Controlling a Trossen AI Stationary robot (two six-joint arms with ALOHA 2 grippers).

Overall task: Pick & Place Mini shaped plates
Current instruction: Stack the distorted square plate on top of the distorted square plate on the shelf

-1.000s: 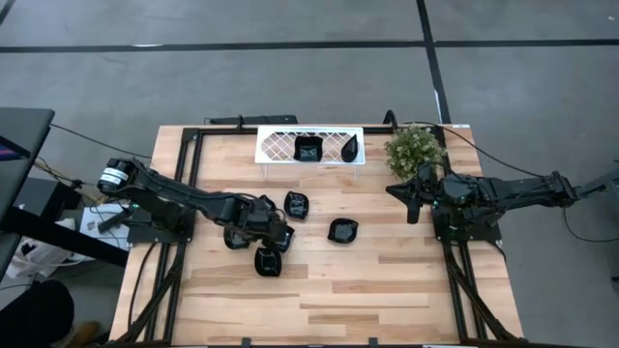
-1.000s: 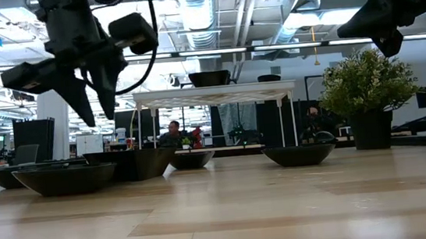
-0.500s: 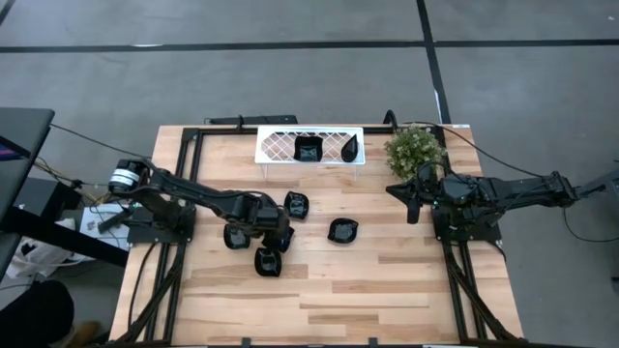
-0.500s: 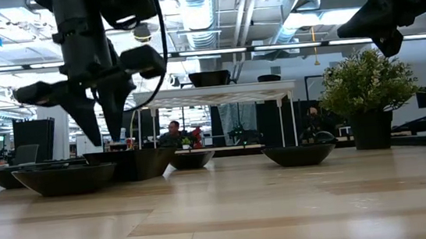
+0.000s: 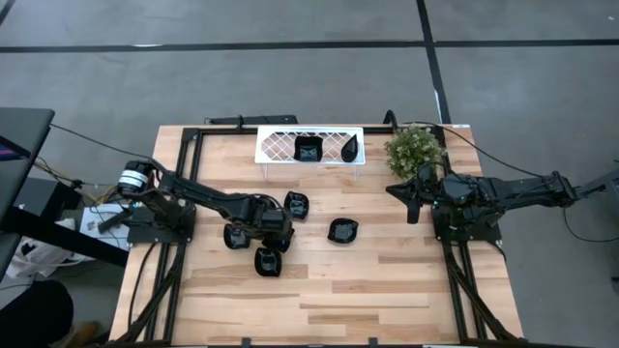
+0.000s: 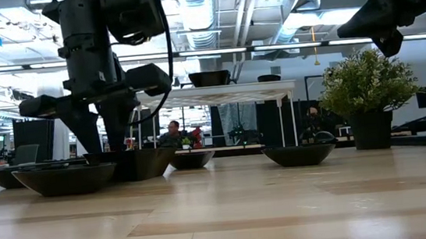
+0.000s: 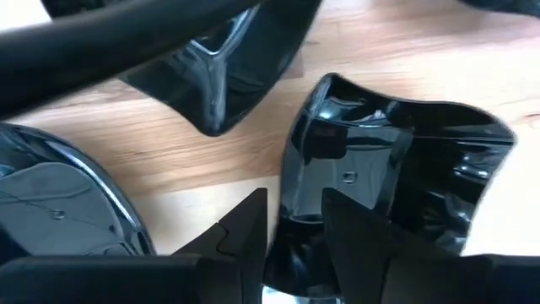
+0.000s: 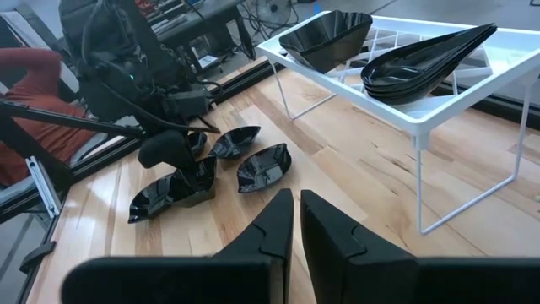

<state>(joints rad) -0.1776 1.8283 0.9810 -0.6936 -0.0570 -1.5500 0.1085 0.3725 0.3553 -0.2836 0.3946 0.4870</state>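
Note:
Several glossy black mini shaped plates lie on the wooden table: one toward the far side, one mid-table, one nearer, one to the left. My left gripper points down, open, over a squarish plate. Its fingers stand on either side of that plate's rim and have come down to rim height. Another squarish plate and a stack of teardrop plates rest on the white lattice tray. My right gripper hovers shut at the right, by the plant. My left gripper comes from above, pointing down. One finger is inside the squarish plate and the other is outside its wavy rim wall. The plate sits flat on the table. Whether the fingers touch the rim, I cannot tell.
A teardrop plate and a rounder one lie close to the left fingers. A green potted plant stands at the far right, beside the tray on legs. Bare wood lies toward the near edge.
My left gripper has come down toward the cluster of plates and shifted slightly toward the table's right, its fingers lowering to the squarish plate's rim with the gap unchanged. No plate has moved.

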